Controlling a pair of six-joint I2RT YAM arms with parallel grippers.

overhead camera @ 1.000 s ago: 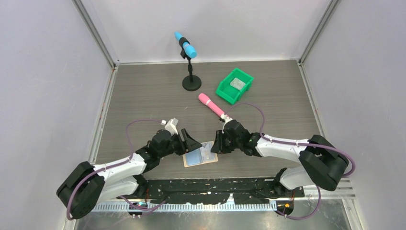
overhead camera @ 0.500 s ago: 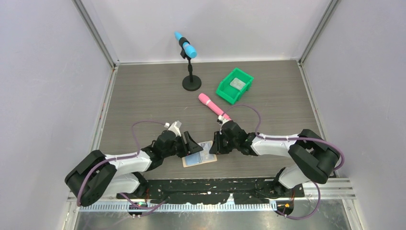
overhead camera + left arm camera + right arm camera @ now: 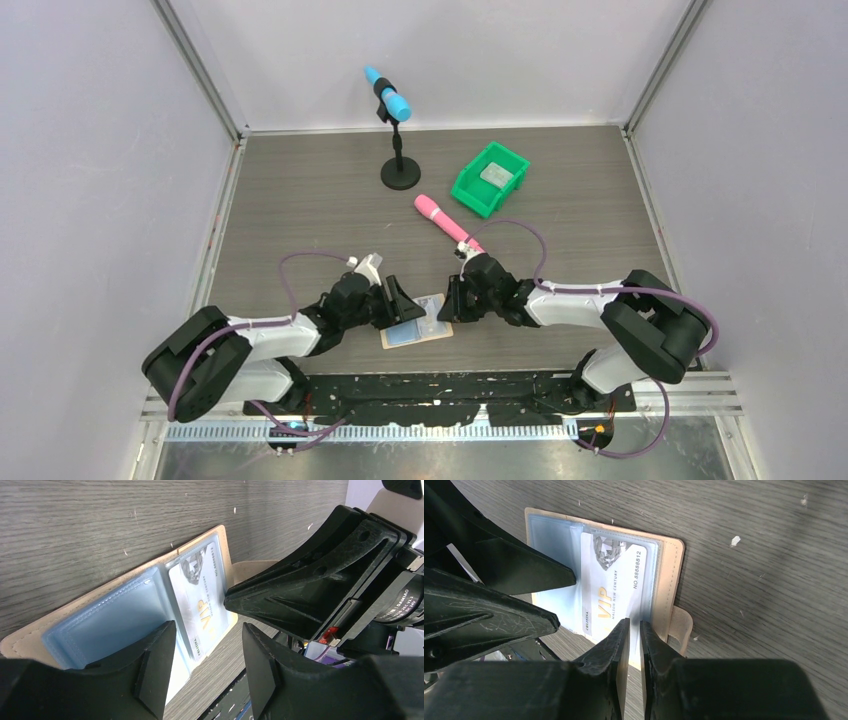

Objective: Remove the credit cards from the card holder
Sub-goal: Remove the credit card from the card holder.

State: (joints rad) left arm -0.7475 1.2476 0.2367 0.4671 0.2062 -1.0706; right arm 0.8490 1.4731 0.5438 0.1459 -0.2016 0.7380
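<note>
The holder lies open and flat on the worktop, close to the middle of its near edge, with no card to be seen in one clear pocket and the silver card in the other. The left fingers are spread wide over the side with no card to be seen. The right fingers are almost together, their tips at the silver card's edge; whether they pinch it I cannot tell.
</note>
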